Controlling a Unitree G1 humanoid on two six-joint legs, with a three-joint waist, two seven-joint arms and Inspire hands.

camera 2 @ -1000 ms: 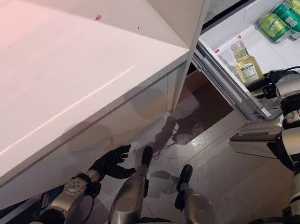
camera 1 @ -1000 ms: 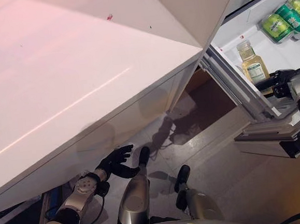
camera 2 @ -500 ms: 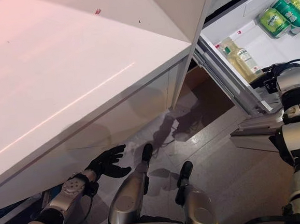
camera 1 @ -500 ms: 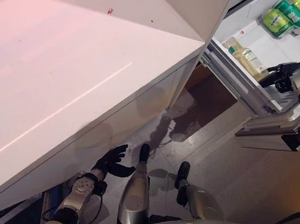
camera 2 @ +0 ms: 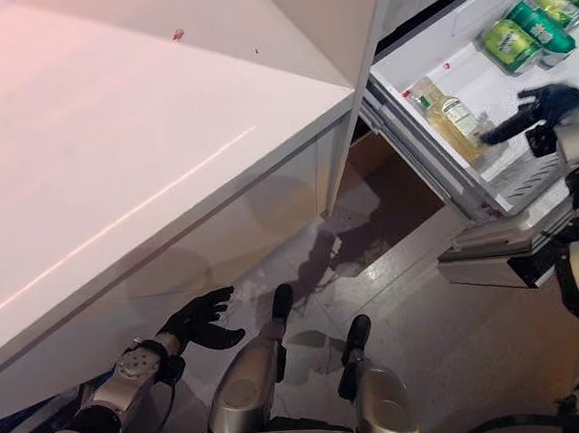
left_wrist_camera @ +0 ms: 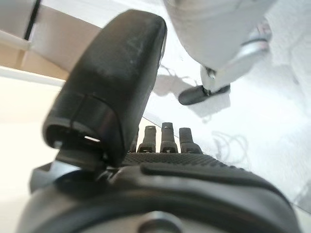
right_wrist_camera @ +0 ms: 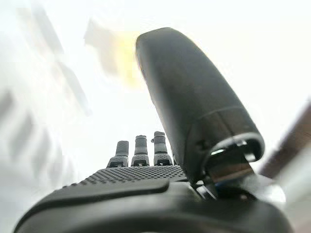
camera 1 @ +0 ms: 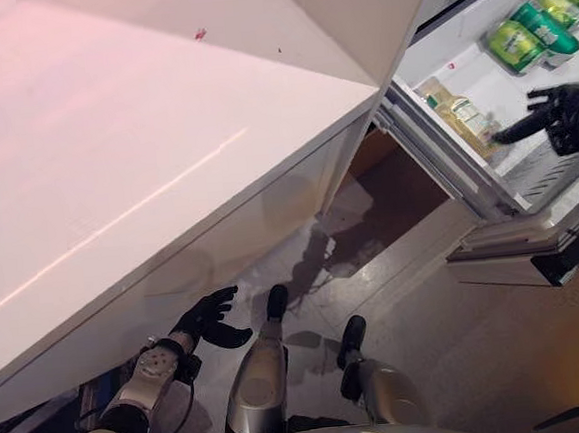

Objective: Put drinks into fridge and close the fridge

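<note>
One glass bottle (camera 1: 455, 115) of pale yellow drink stands in the open fridge (camera 2: 479, 79) at the far right, and four green cans (camera 1: 529, 35) lie side by side on the shelf beyond it. The right hand (camera 1: 560, 115) hovers just right of the bottle, apart from it, fingers spread and holding nothing. The left hand (camera 1: 207, 318) hangs low at the near left, fingers loosely spread and empty, under a white tabletop (camera 1: 115, 170). The floor (camera 1: 482, 362) is grey and glossy.
</note>
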